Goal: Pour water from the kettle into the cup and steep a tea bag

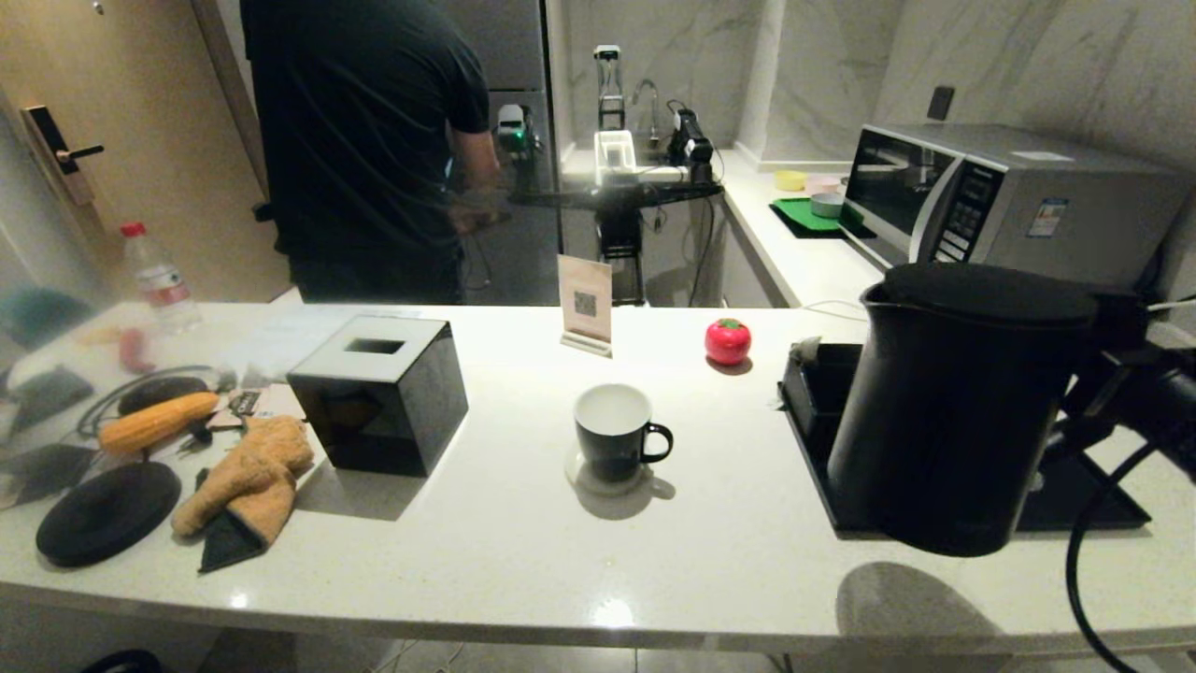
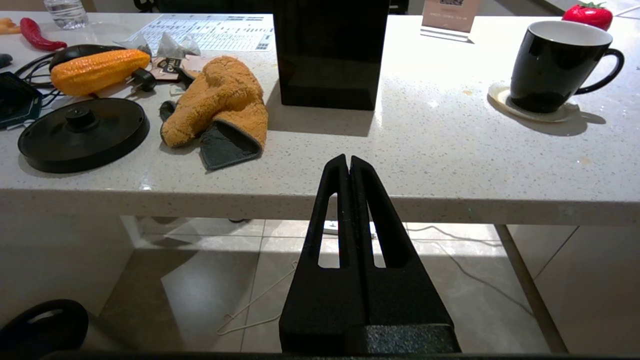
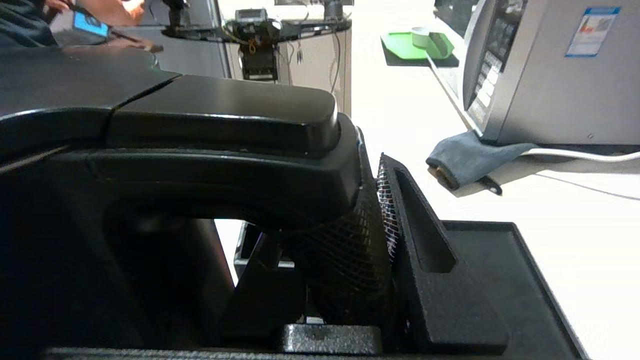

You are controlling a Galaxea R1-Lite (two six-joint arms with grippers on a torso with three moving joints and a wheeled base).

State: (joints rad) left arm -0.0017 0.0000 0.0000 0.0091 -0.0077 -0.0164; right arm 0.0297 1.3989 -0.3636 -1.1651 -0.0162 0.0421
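Observation:
My right gripper (image 1: 1117, 350) is shut on the handle (image 3: 225, 115) of the black kettle (image 1: 953, 411). The kettle hangs upright just above the black tray (image 1: 1093, 500) at the counter's right, its spout facing the cup. In the right wrist view, the fingers (image 3: 425, 250) clamp either side of the handle. The black cup (image 1: 612, 435), white inside, stands on a pale coaster mid-counter with its handle to the right; the left wrist view shows this cup (image 2: 550, 65) too. My left gripper (image 2: 348, 162) is shut and empty, below the counter's front edge. Any water in the kettle is out of view.
A black tissue box (image 1: 378, 393) stands left of the cup. Further left lie an orange mitt (image 1: 248, 477), the kettle's round base (image 1: 107, 512) and a toy corn cob (image 1: 154, 421). Behind are a sign card (image 1: 586, 304), a red tomato (image 1: 728, 341), a microwave (image 1: 1009, 201) and a person (image 1: 364, 140).

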